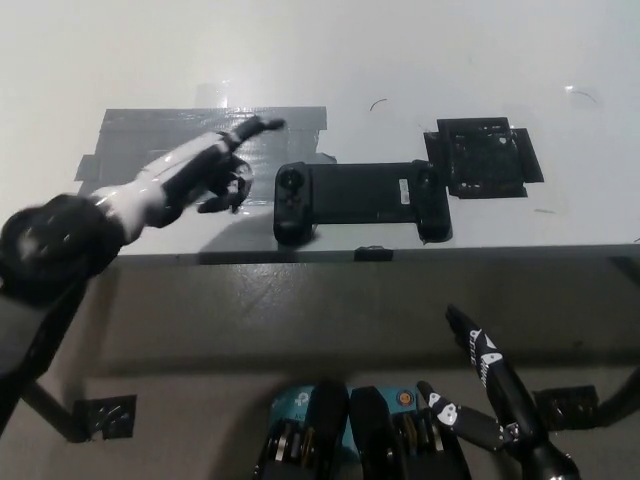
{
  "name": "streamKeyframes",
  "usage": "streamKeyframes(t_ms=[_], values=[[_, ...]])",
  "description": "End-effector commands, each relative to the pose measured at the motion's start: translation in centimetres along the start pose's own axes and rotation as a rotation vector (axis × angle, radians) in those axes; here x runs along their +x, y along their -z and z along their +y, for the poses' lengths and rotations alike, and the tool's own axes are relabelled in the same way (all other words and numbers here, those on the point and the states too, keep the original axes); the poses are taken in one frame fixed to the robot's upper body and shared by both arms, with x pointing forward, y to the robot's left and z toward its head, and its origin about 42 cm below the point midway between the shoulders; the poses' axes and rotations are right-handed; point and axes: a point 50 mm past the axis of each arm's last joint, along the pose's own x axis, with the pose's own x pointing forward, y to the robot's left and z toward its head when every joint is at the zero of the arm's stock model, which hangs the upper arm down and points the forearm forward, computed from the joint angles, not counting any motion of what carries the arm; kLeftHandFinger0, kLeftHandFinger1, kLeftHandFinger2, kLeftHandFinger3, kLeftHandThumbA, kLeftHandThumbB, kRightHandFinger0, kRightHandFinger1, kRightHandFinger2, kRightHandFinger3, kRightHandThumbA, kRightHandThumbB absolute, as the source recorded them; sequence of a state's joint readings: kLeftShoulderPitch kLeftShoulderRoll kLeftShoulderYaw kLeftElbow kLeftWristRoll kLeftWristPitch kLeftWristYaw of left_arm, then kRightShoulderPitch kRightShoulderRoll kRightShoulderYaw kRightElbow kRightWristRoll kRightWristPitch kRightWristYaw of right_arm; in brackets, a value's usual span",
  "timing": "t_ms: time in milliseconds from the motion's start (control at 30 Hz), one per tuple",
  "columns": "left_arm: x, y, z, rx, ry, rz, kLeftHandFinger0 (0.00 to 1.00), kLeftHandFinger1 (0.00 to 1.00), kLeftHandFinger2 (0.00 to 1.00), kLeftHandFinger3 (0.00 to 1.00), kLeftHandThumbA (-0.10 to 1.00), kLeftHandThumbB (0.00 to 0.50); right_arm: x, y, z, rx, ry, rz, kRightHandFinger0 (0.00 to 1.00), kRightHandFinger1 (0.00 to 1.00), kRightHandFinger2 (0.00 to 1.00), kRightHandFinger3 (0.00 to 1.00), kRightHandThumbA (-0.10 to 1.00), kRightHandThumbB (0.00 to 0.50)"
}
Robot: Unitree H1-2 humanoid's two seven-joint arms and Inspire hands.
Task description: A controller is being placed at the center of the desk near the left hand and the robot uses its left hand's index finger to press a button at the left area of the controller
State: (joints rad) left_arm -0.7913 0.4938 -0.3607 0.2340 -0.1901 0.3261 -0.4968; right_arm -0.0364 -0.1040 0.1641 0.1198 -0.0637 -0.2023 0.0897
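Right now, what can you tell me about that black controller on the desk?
The controller is a long, flat black device that looks like matte plastic, with a rounded grip at each end and a plain flat middle. The left grip carries a round control near its top. It lies flat near the front edge of the white desk, between a grey tape patch and a black square pad. The white left hand hovers just left of it, one finger stretched out; nothing touches it.

desk [420,60] bare around controller [360,200] | black patch [485,160] just right
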Motion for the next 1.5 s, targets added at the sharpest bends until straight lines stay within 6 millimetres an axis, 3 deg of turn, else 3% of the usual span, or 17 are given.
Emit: streamKeyframes(t_ms=[0,133,333,533,867,1000,1167,1467], values=[[1.6,-3.1,3.1,0.086,0.284,0.230,0.00,0.00,0.05,1.00,1.00,0.394,1.8,-2.2,-0.7,-0.041,-0.019,-0.098,1.00,1.00,1.00,1.00,0.67,0.242],[2.3,-2.9,3.0,0.113,0.296,0.274,0.00,0.00,0.07,1.00,1.00,0.374,2.0,-2.5,-0.8,-0.048,-0.028,-0.102,1.00,1.00,1.00,1.00,0.65,0.249],[2.5,-2.4,3.2,0.099,0.293,0.296,0.00,0.00,0.05,1.00,1.00,0.402,2.2,-2.5,-1.0,-0.050,-0.033,-0.110,1.00,1.00,1.00,1.00,0.64,0.245],[2.2,-2.6,3.7,0.124,0.282,0.307,0.00,0.00,0.12,1.00,1.00,0.386,2.3,-2.6,-1.0,-0.052,-0.036,-0.108,1.00,1.00,1.00,1.00,0.64,0.244],[2.6,-3.5,5.8,0.131,0.226,0.342,0.02,0.01,0.36,1.00,1.00,0.448,2.7,-2.8,-1.1,-0.050,-0.041,-0.116,1.00,1.00,1.00,1.00,0.63,0.231],[2.6,-3.5,6.0,0.119,0.234,0.345,0.00,0.00,0.34,1.00,1.00,0.472,2.9,-3.0,-1.1,-0.052,-0.044,-0.120,1.00,1.00,1.00,1.00,0.64,0.240],[2.9,-3.2,5.9,0.110,0.231,0.350,0.00,0.00,0.39,1.00,1.00,0.448,3.0,-3.2,-1.1,-0.052,-0.045,-0.120,1.00,1.00,1.00,1.00,0.65,0.244],[3.0,-3.2,5.6,0.133,0.243,0.364,0.00,0.00,0.37,1.00,1.00,0.440,3.5,-3.4,-1.0,-0.054,-0.046,-0.129,1.00,1.00,1.00,1.00,0.66,0.247]])
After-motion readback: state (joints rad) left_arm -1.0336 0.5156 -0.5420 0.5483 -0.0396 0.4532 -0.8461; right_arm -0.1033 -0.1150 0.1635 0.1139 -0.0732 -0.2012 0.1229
